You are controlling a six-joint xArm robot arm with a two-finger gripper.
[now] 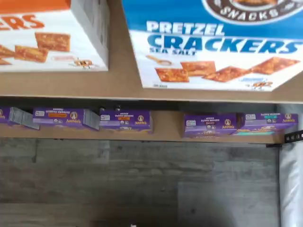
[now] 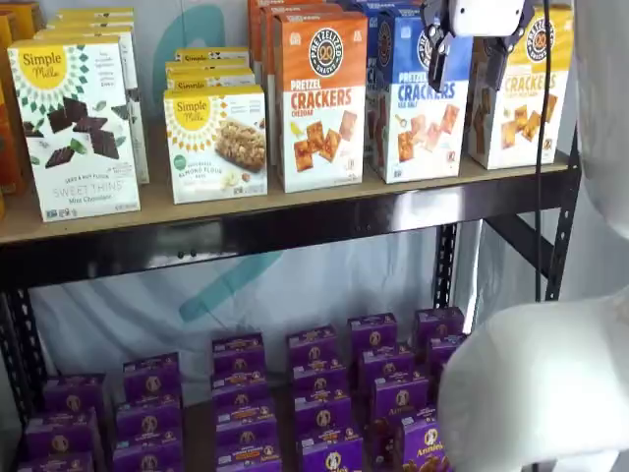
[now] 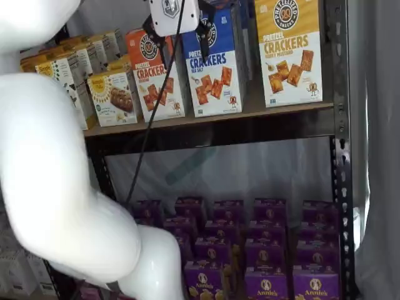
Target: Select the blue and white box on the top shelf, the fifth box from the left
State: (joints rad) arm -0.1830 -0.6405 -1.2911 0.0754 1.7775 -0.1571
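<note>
Spotted the blue and white box [image 2: 418, 128] standing upright at the front edge of the table [image 2: 295, 202], toward its right end. Seen again in the other shelf view [image 3: 215, 75], same place, blue top, white lower half, cracker squares pictured. Flanked on its left by an orange-topped box [image 2: 316, 108] just beside it, and on its right by a yellow-topped box [image 2: 516, 98] nearer the right-hand corner. Further left along the front edge, found two Simple Mills boxes [image 2: 79, 128], well apart from the blue one.

And up at the top, caught the tool [image 2: 467, 54] hanging in front of the blue and white box's upper part, white body above, two black fingers spread with a plain gap between them. Nothing gripped. Same story in the other shelf view [image 3: 177, 37]: fingers parted, hanging in front of the gap between the orange-topped and blue boxes. Could not tell whether either finger touched cardboard. Trailed a dark cable [image 3: 156, 112] down past the table's front edge.

From the wrist view, filled with "PRETZEL CRACKERS" lettering on the blue and white box [image 1: 213, 47], resting on the tan board [image 1: 118, 80] beside the orange-topped box [image 1: 42, 42]. Below, glimpsed rows of purple boxes [image 1: 125, 119] on the lower level, also seen in both shelf views [image 2: 314, 393].
</note>
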